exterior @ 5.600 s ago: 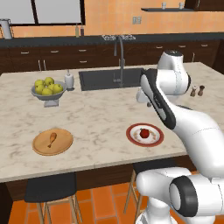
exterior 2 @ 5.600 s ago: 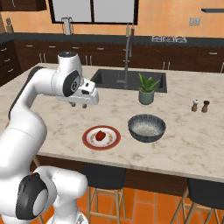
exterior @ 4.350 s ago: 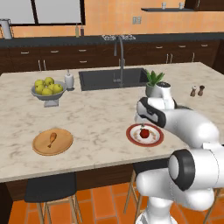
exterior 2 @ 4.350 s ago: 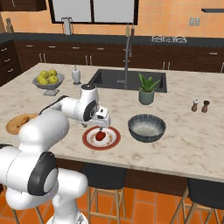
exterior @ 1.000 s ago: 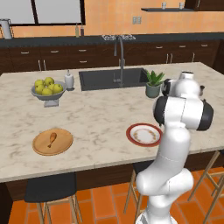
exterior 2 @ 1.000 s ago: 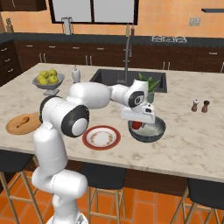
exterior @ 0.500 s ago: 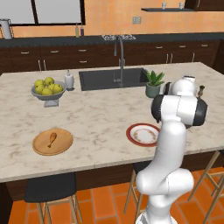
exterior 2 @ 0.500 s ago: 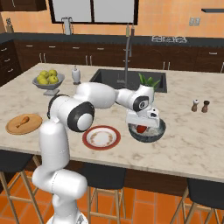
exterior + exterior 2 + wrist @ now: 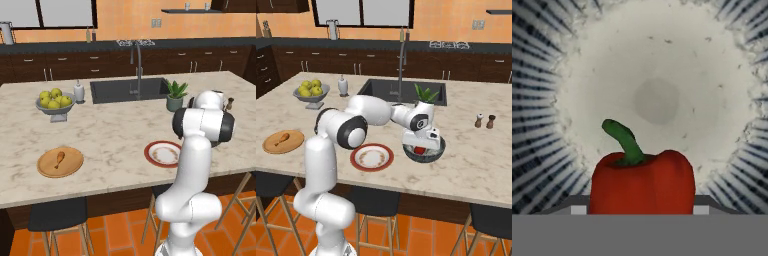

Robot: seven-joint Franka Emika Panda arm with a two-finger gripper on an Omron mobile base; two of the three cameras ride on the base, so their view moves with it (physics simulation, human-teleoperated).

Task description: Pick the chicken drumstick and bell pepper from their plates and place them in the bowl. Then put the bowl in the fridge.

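My gripper (image 9: pixel 419 144) hangs low inside the dark grey bowl (image 9: pixel 432 156), shut on the red bell pepper (image 9: pixel 419 149). In the hand view the bell pepper (image 9: pixel 643 182) stands with its green stem up between the fingertips (image 9: pixel 578 206), just above the bowl's pale floor and ribbed wall (image 9: pixel 539 125). The red-rimmed cream plate (image 9: pixel 372 157) (image 9: pixel 162 153) lies bare left of the bowl. The chicken drumstick (image 9: pixel 59 159) (image 9: pixel 282 138) lies on the tan wooden plate (image 9: pixel 74 166) at the counter's left. The fridge is out of view.
A pedestal bowl of yellow-green fruit (image 9: pixel 55 100) and a white bottle (image 9: pixel 78 92) stand at the back left. The sink and its faucet (image 9: pixel 401 60), a potted plant (image 9: pixel 425 95) and salt and pepper shakers (image 9: pixel 484 121) lie behind the bowl. Stools stand under the near counter edge.
The gripper took the pepper off the red-rimmed plate, carried it right and has sunk lower into the bowl over the last second.
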